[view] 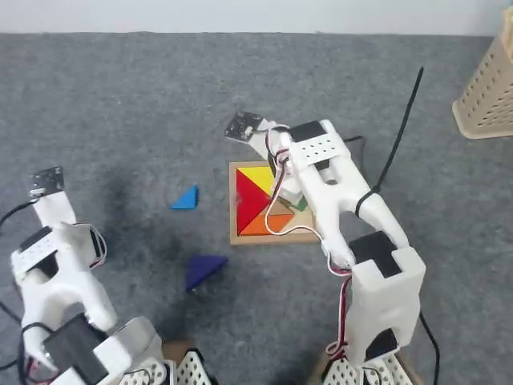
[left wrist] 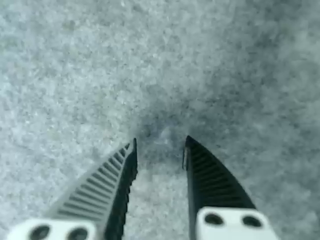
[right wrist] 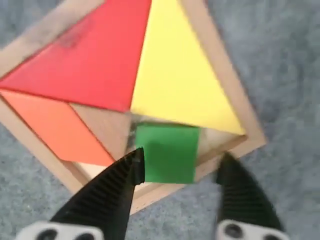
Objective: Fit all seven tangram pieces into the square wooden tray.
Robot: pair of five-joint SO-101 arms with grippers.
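Note:
The square wooden tray (view: 272,239) lies mid-table. In it are a red triangle (view: 248,200), a yellow triangle (view: 258,175) and orange pieces (view: 268,223). My right arm (view: 321,160) hangs over the tray's right side. Seen from its wrist, the right gripper (right wrist: 181,157) is open and straddles a green square (right wrist: 167,152) near the tray rim (right wrist: 226,75), beside the yellow triangle (right wrist: 180,75), red triangle (right wrist: 85,65) and an orange piece (right wrist: 55,125). A light blue triangle (view: 186,198) and a dark blue triangle (view: 204,269) lie on the carpet left of the tray. My left gripper (left wrist: 160,145) is open over bare carpet.
A beige perforated basket (view: 489,88) stands at the far right edge. A black cable (view: 401,136) runs behind the right arm. The left arm (view: 56,257) stands at the near left. Grey carpet covers the table.

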